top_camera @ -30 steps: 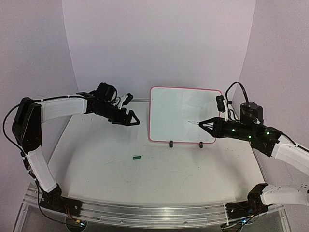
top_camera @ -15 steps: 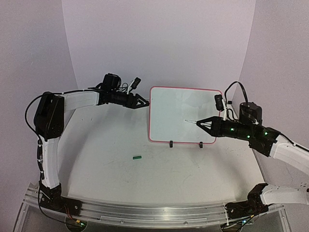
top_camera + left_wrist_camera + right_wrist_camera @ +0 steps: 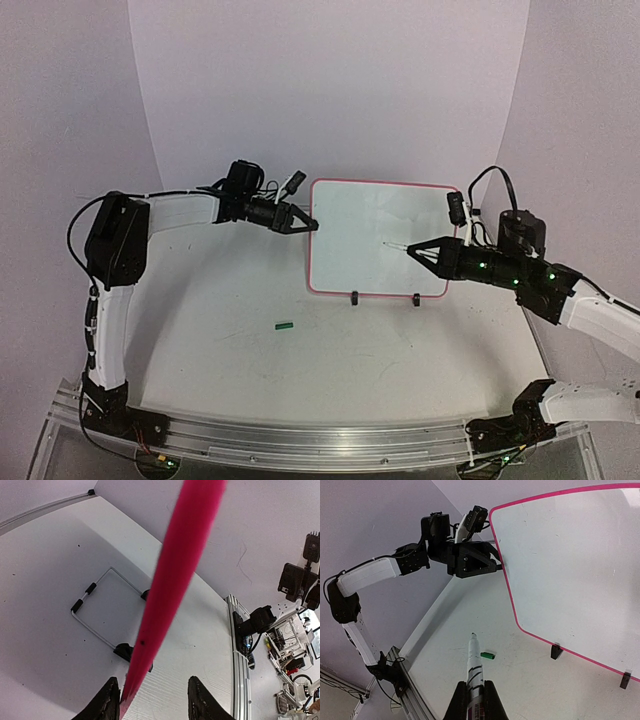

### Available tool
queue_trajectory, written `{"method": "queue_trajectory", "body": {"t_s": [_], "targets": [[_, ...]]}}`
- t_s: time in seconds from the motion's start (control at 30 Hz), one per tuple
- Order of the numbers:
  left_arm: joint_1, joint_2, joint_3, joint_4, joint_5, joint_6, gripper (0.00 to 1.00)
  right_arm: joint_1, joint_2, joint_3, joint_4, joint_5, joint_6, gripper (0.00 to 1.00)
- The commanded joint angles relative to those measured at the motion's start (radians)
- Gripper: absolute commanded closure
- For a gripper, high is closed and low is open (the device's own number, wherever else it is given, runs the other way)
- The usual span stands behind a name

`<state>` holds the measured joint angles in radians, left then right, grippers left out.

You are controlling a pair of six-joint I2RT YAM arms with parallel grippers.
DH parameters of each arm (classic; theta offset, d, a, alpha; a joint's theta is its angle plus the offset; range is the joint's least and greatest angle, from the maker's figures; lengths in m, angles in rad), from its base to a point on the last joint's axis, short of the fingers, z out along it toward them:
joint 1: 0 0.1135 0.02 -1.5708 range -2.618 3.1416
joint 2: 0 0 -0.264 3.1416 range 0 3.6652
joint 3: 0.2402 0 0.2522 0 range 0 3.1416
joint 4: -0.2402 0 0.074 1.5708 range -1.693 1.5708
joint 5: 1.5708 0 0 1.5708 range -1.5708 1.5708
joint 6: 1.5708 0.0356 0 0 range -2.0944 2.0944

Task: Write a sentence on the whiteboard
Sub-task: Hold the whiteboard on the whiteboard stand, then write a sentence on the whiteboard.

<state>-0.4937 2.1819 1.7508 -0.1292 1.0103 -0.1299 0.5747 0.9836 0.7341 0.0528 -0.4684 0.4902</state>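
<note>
- The whiteboard (image 3: pixel 370 215), white with a pink rim, stands upright at the back middle of your table (image 3: pixel 250 345).
- Your left gripper (image 3: pixel 308 224) straddles the board's left rim, jaws partly apart and not clamped.
- Your right gripper (image 3: pixel 425 252) is closed on a white marker (image 3: pixel 474 662), whose tip points at the board's face.

Whiteboard (image 3: pixel 380 240) and marker (image 3: pixel 472 665): nothing legible.

Bright, even light — soft shadows

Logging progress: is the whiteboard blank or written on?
Blank. The whiteboard shows no lettering on its face in the top view or the right wrist view.
</note>
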Motion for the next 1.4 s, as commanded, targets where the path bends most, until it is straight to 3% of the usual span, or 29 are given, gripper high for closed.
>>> {"method": "queue_trajectory", "body": {"t_s": [0.0, 0.2, 0.53, 0.87, 1.37], "targets": [[-0.019, -0.008, 0.019, 0.039, 0.023, -0.003, 0.57, 0.004, 0.002, -0.004, 0.045, -0.012, 0.008, 1.00], [-0.028, -0.028, -0.028, 0.045, 0.008, 0.001, 0.76, 0.004, 0.001, -0.015, 0.049, -0.015, 0.013, 1.00], [-0.034, -0.087, -0.117, 0.066, -0.013, 0.001, 0.94, 0.004, -0.002, -0.021, 0.052, -0.013, 0.012, 1.00], [-0.072, -0.147, -0.175, 0.009, -0.058, 0.069, 1.00, 0.004, 0.007, -0.037, 0.060, 0.002, 0.007, 1.00], [-0.117, -0.207, -0.302, 0.113, -0.173, 0.023, 1.00, 0.004, 0.053, -0.081, 0.250, 0.000, 0.084, 1.00]]}}
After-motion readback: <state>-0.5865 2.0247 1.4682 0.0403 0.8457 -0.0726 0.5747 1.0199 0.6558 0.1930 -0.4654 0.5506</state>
